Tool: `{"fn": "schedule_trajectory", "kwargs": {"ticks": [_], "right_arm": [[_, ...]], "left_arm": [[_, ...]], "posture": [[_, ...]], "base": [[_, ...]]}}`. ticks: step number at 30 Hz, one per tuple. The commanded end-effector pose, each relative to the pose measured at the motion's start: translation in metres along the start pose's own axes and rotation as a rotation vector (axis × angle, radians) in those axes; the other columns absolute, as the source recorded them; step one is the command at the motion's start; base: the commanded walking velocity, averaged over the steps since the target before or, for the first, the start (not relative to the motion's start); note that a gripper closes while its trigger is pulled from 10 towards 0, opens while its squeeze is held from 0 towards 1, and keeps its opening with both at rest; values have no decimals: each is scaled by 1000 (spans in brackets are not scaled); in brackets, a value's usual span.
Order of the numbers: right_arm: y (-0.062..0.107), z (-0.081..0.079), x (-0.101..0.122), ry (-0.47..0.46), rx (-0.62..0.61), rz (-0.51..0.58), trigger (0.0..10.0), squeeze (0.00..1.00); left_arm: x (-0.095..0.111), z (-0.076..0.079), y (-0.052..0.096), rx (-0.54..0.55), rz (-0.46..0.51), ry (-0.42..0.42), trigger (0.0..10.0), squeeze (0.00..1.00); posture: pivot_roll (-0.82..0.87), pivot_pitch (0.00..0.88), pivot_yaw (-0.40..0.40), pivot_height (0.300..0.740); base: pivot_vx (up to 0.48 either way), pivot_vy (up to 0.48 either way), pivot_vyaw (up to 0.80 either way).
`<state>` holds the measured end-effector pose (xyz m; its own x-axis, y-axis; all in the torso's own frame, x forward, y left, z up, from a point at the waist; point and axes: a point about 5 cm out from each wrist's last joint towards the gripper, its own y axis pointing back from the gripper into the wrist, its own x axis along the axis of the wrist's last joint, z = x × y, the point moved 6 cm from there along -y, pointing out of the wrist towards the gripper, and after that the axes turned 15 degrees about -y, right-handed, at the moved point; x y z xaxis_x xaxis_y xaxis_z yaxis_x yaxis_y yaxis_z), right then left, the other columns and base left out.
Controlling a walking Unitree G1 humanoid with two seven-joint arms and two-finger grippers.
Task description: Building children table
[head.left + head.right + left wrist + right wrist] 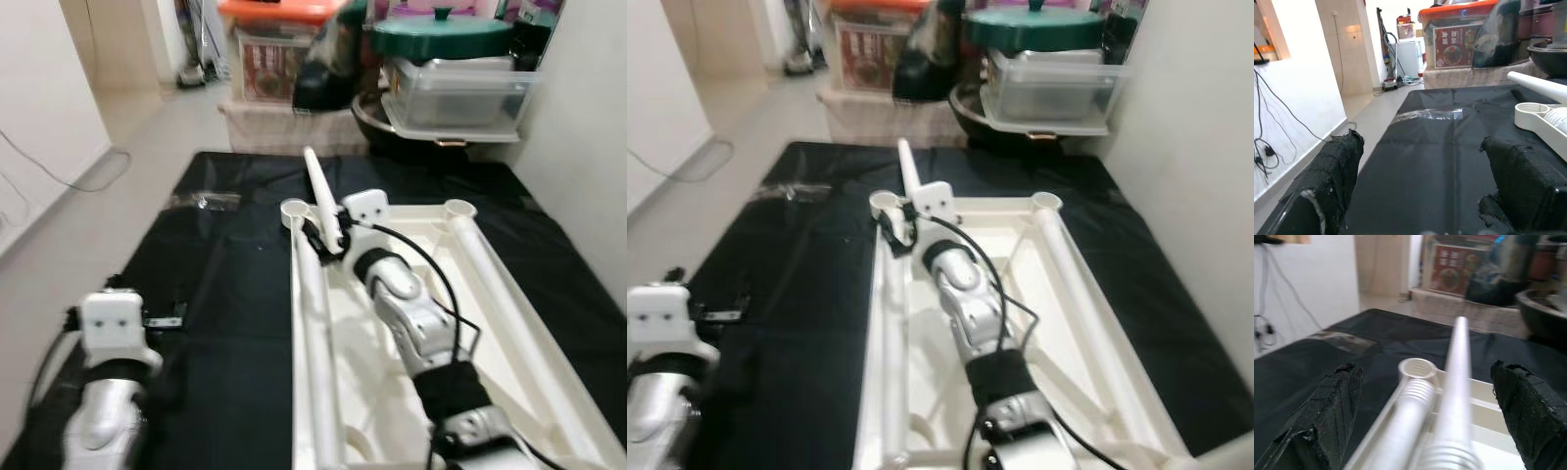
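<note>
Right wrist view showed the right gripper point(1425, 421) spread wide around a white leg point(1454, 396); head views added the left gripper point(1425, 196), open over black cloth point(235, 323).

White plastic table top point(509, 323) lying upside down on the black sheet, round leg sockets at its corners, white table leg point(321, 199) tilted upward, seemingly resting near one socket point(295, 210)
</note>
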<state>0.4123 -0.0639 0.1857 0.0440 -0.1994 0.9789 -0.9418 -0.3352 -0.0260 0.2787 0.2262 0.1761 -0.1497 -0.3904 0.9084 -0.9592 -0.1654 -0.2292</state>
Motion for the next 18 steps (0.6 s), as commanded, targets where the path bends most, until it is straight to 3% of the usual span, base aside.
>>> {"fn": "schedule_trajectory", "kwargs": {"ticks": [1, 9, 14, 15, 18], "right_arm": [[-2, 0, 0, 1, -5, -5, 10000, 0], [-5, -10, 2, -49, 14, -22, 10000, 0], [-5, -12, 2, -54, 17, -25, 10000, 0], [-5, -15, 2, -68, 19, -37, 10000, 0], [-5, -16, 2, -74, 19, -41, 10000, 0]], "left_arm": [[4, -7, 2, 3, 6, -30, 10000, 0], [17, -33, 15, 29, 12, -157, 10000, 0], [19, -37, 17, 33, 13, -174, 10000, 0], [29, -52, 25, 27, 10, -264, 10000, 0], [33, -59, 28, 20, 7, -305, 10000, 0]], "posture": [[98, 0, -71, 740], [119, 0, -80, 740], [119, 0, -80, 740], [143, 0, -85, 740], [143, 0, -85, 740]], "base": [[0, 0, 0], [0, 0, 0], [0, 0, 0], [0, 0, 0], [0, 0, 0]]}}
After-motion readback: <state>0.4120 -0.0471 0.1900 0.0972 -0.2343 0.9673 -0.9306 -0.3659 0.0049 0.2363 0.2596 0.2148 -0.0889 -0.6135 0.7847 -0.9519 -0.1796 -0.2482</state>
